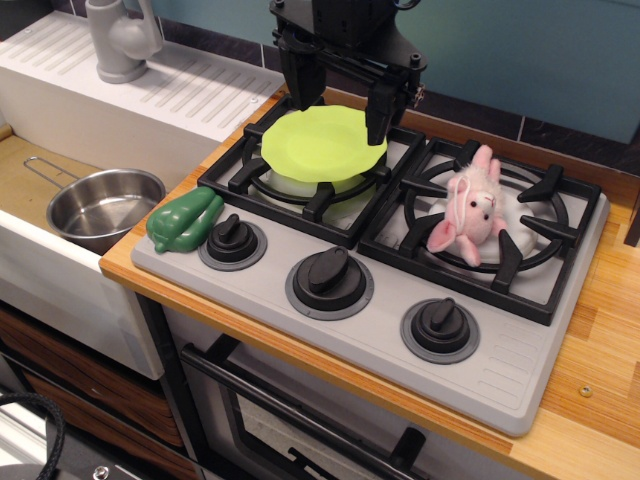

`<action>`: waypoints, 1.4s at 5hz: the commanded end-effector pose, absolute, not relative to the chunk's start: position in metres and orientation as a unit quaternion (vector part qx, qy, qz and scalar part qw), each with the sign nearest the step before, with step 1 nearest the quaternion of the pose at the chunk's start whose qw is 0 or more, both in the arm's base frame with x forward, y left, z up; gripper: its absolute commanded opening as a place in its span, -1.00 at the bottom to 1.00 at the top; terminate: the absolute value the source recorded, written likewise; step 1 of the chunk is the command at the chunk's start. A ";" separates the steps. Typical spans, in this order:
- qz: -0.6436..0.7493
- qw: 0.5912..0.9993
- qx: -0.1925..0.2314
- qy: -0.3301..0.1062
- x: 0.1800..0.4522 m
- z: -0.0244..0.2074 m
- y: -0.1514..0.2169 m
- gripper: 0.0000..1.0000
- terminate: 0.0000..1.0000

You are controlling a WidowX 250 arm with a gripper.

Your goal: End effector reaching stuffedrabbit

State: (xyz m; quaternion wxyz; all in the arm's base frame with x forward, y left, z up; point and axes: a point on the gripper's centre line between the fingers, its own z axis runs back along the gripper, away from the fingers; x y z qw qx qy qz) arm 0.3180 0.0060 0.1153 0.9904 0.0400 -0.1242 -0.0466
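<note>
- A black metal gripper (338, 98), two-fingered and carried on a black jointed arm, is being held above the rear edge of a lime-green plate (322, 143); its fingers are being kept spread wide, with nothing between them.
- One finger (297, 75) is being seen over the plate's back-left rim, the other (381, 112) over its right rim.
- The plate, smooth, round and wavy-edged, is being carried on the black grate of the left burner (258, 172).
- A small plush rabbit (470, 207), soft and fuzzy, white and pink with long pink ears and dark eyes, is being supported on the right burner's grate (545, 225), lying tilted, ears toward the front; it is well apart from the gripper, to the camera's right.
- Open grate is being left all around the rabbit, and nothing is being seen above it.
- Three round black knobs, such as the middle one (329, 272), are being shown along the grey stove front.
- A glossy green toy pepper (184, 218) is being seen at the stove's front-left corner, just beside the left knob.
- A shiny steel pot (104, 207) is being held in the sink (40, 165) at the left; a grey faucet (121, 38) is standing behind, on a ribbed white drainboard.
- The stove is being bordered by a wooden countertop (600, 350) with bare room at the right.
</note>
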 end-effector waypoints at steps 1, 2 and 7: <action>-0.047 0.990 0.040 -0.124 0.318 0.115 0.006 1.00 -1.00; -0.017 0.989 0.038 -0.139 0.342 0.106 -0.023 1.00 -1.00; 0.040 0.989 -0.014 -0.144 0.369 0.063 -0.079 1.00 -1.00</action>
